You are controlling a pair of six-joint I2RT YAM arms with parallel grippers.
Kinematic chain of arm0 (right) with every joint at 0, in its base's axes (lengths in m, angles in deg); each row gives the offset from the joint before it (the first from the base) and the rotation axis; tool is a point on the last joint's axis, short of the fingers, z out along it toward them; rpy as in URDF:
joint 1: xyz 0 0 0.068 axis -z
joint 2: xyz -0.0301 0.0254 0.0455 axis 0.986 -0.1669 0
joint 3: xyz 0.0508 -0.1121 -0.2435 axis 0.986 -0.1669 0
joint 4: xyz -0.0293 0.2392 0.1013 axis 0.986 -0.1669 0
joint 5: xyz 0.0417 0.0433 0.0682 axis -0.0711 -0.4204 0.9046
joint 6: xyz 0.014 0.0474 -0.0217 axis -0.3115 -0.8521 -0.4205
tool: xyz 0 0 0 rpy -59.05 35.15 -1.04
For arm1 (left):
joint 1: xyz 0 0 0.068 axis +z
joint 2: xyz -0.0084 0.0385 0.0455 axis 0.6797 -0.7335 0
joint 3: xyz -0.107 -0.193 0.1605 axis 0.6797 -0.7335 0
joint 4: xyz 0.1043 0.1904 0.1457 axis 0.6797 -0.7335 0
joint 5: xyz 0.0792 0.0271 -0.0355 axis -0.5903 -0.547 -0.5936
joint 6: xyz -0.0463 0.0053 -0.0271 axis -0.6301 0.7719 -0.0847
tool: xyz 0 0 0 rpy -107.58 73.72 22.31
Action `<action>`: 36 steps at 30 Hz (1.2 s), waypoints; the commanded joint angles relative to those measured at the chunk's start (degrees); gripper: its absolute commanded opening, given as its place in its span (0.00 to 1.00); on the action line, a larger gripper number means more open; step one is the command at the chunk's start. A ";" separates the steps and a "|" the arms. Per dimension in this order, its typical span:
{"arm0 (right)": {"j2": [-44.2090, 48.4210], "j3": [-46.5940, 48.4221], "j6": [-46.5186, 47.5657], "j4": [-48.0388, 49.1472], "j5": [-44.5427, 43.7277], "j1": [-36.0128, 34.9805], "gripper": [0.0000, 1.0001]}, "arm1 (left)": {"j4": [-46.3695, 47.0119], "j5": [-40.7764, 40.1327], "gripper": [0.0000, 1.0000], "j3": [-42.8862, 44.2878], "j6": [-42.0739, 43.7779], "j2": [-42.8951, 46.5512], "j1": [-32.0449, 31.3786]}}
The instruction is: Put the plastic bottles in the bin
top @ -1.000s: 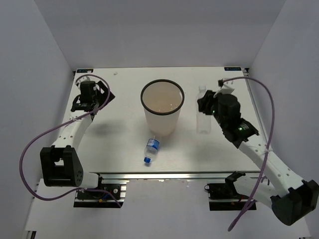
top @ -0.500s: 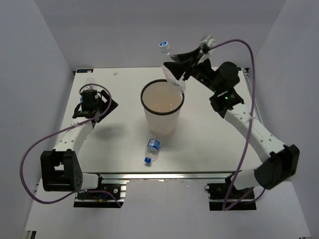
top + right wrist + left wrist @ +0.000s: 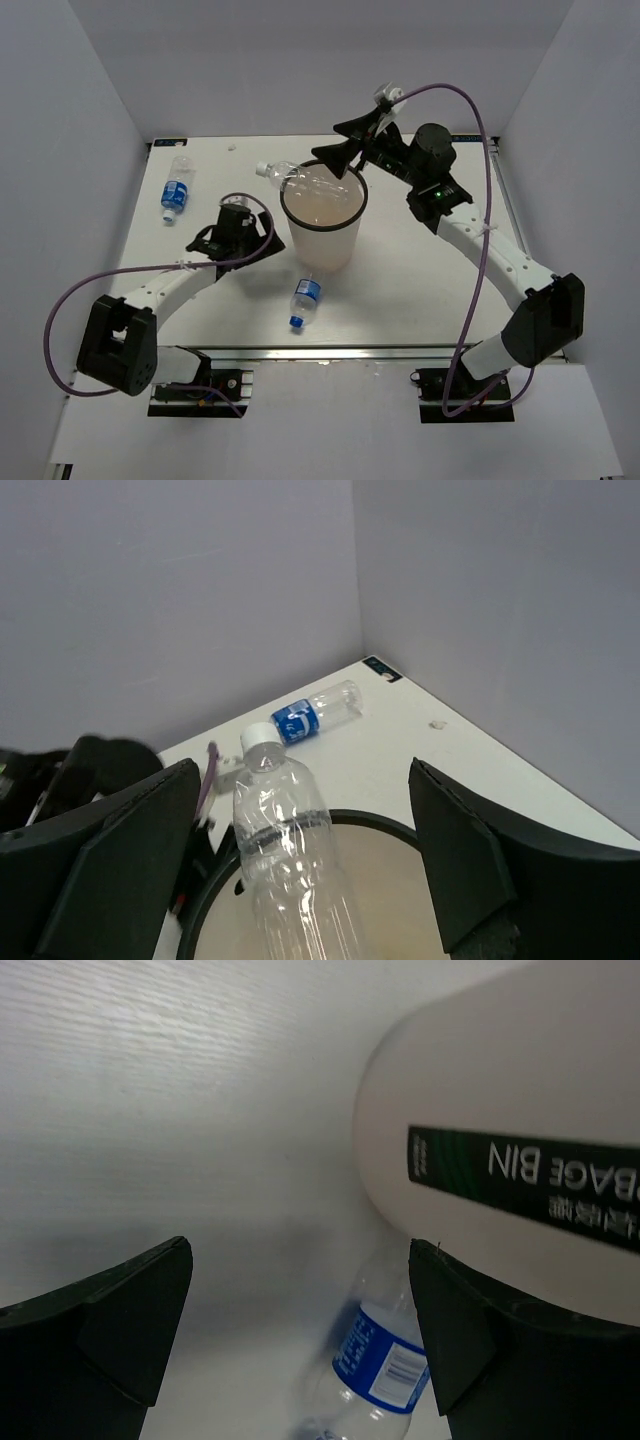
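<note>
The bin (image 3: 322, 240) stands mid-table, a translucent white tub with a black rim (image 3: 372, 823). A clear plastic bottle (image 3: 302, 181) with a white cap lies tilted over the bin's opening. In the right wrist view this bottle (image 3: 290, 860) is beyond and below the wide jaws of my right gripper (image 3: 300, 870), touching neither finger. My right gripper (image 3: 335, 145) is open above the bin's far rim. My left gripper (image 3: 235, 235) is open just left of the bin (image 3: 500, 1140). A blue-labelled bottle (image 3: 388, 1360) lies ahead of the left gripper (image 3: 300, 1330) by the bin's foot (image 3: 305, 297).
Another blue-labelled bottle (image 3: 176, 193) lies at the far left of the table, also in the right wrist view (image 3: 316, 712). Purple cables loop from both arms. Grey walls close the table on three sides.
My right gripper has opened and let go of the clear bottle, which has tipped down over the bin's mouth. My left arm has swung from the far-left bottle toward the bin.
</note>
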 commanded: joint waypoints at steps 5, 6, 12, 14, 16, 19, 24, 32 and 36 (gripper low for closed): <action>8.82 -0.02 2.86 -8.84 -12.89 0.74 0.89 | 1.51 -1.78 0.98 -7.85 0.97 9.00 -6.92; 9.70 -1.17 3.39 -9.03 -14.21 0.92 0.89 | 2.31 -0.73 0.98 -10.04 0.79 10.32 -7.45; 18.57 -10.65 3.22 -9.11 -18.78 1.18 0.89 | 6.09 1.03 0.98 -13.66 1.49 17.53 -12.63; 20.34 -12.86 3.13 -9.47 -20.19 1.27 0.89 | 8.11 3.67 0.98 -14.28 2.02 17.80 -15.00; 22.71 -16.02 3.13 -9.55 -22.83 1.45 0.89 | 9.17 4.03 0.98 -14.10 2.90 17.19 -17.46; 25.09 -19.37 2.96 -10.26 -25.38 1.62 0.89 | 10.76 3.68 0.98 -13.23 4.92 14.73 -21.41; 28.52 -23.50 2.69 -11.40 -27.47 1.89 0.89 | 7.95 -6.77 0.98 -10.77 6.50 7.44 -27.05; 32.21 -26.58 2.51 -12.54 -30.57 2.33 0.89 | 3.91 -11.09 0.59 -5.85 5.63 -1.54 -32.50; 33.35 -27.28 2.69 -12.98 -30.66 2.41 0.89 | 2.06 -12.40 0.37 -5.67 5.19 3.46 -35.57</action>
